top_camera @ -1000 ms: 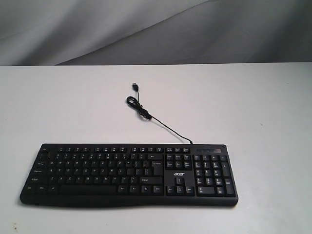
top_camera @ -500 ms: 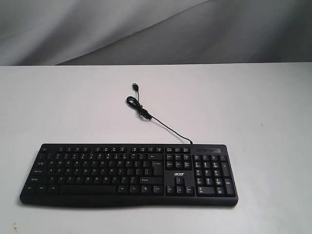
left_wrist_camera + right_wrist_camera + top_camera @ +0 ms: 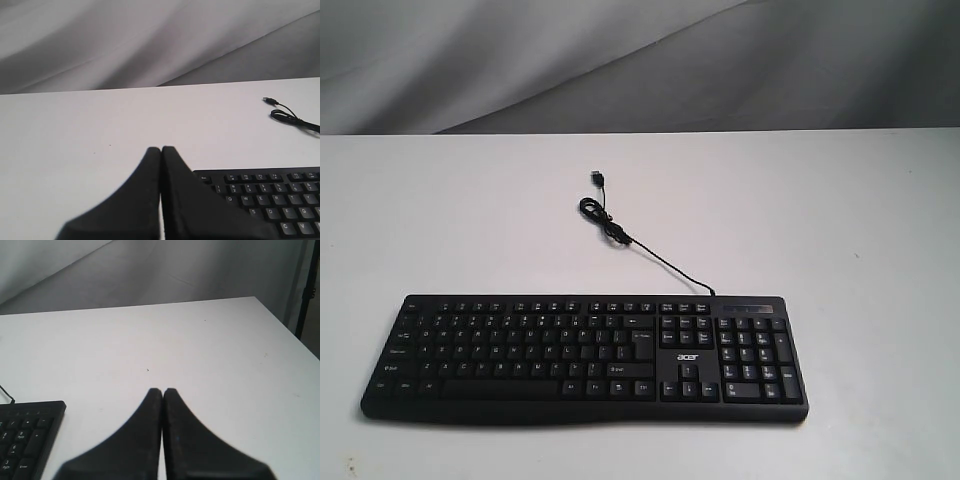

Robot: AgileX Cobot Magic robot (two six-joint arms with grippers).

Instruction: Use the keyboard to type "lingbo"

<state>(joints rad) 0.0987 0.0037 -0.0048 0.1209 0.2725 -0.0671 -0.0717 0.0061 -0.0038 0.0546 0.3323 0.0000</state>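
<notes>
Small keys, easy to miss
The keyboard (image 3: 585,355) lies on the near side of the table (image 3: 820,220). The left claw (image 3: 161,150) and right claw (image 3: 162,390) are pinched closed, holding nothing; a tip could press two keys.

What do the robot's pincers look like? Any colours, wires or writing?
Both the left gripper and right gripper are matte black, each with two smooth fingers, broad at the base and curving to narrow tips. No cables or markings show; the arms are out of view.
</notes>
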